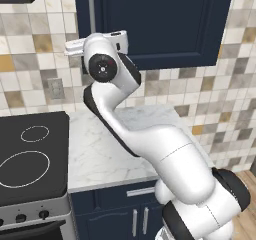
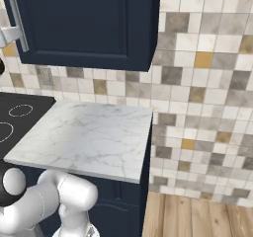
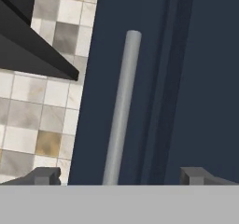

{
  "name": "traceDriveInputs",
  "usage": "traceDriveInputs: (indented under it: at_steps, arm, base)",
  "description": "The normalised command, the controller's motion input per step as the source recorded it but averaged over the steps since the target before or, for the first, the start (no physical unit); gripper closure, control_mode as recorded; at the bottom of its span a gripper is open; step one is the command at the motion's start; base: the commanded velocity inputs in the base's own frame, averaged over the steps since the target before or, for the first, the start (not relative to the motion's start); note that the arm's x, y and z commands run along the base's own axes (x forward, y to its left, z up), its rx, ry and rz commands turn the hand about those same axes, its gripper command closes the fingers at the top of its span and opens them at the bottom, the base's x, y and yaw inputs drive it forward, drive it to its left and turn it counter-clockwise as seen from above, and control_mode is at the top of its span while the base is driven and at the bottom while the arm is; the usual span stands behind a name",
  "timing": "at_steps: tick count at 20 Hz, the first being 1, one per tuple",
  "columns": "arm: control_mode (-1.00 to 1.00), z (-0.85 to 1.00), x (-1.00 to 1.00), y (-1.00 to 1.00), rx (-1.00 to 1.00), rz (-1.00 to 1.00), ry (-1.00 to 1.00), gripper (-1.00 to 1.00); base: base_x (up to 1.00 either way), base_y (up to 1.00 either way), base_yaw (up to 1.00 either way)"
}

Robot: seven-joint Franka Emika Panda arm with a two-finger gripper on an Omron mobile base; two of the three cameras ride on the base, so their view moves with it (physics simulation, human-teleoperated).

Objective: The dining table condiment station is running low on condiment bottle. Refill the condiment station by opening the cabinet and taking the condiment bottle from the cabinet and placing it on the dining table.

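**Inspector:** Item one, the cabinet (image 1: 165,24). Its navy door is shut, so the condiment bottle is presumably behind it; you cannot confirm that yet. The long silver handle (image 3: 122,107) runs upright along the door's edge nearest the range hood (image 3: 32,45).

**Operator:** And the pincer?

**Inspector:** The pincer (image 3: 119,175) is spread wide, pinching nothing. In the hand view the handle rises between the two fingertips (image 3: 44,175), nearer the hood-side one, and I judge it is not yet touching either.

**Operator:** So I close now?

**Inspector:** Not yet, in my judgement. Centre the bar between the tips first, then advance until it sits well inside them; a shallow pinch may slip off a round bar. Grip near the lower part, where you are already aligned.

**Operator:** Anything nearby to mind?

**Inspector:** The hood sits close beside the door; keep the wrist off it. Pull along the door's arc, not straight back. The counter (image 2: 89,132) below carries nothing to strike.
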Motion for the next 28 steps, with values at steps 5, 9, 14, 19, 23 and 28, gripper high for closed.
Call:
traceDriveInputs:
  at_steps: [5, 9, 14, 19, 23, 28]
  arm:
    - [-1.00, 0.02, 0.37, 0.00, 0.00, 0.00, 0.00, -1.00]
    - [-1.00, 0.02, 0.41, 0.00, 0.00, 0.00, 0.00, -1.00]
    - [-1.00, 0.00, 0.46, 0.00, 0.00, 0.00, 0.00, -1.00]
    - [-1.00, 0.00, 0.37, 0.00, 0.00, 0.00, 0.00, -1.00]
    - [-1.00, 0.00, 0.34, 0.00, 0.00, -0.01, 0.02, 1.00]
    - [-1.00, 0.00, 0.31, 0.00, 0.00, 0.00, 0.00, 1.00]
  base:
    - [0.00, 0.00, 0.00]
    - [0.00, 0.00, 0.00]
    - [0.00, 0.00, 0.00]
    - [0.00, 0.00, 0.00]
    - [0.00, 0.00, 0.00]
    - [0.00, 0.00, 0.00]
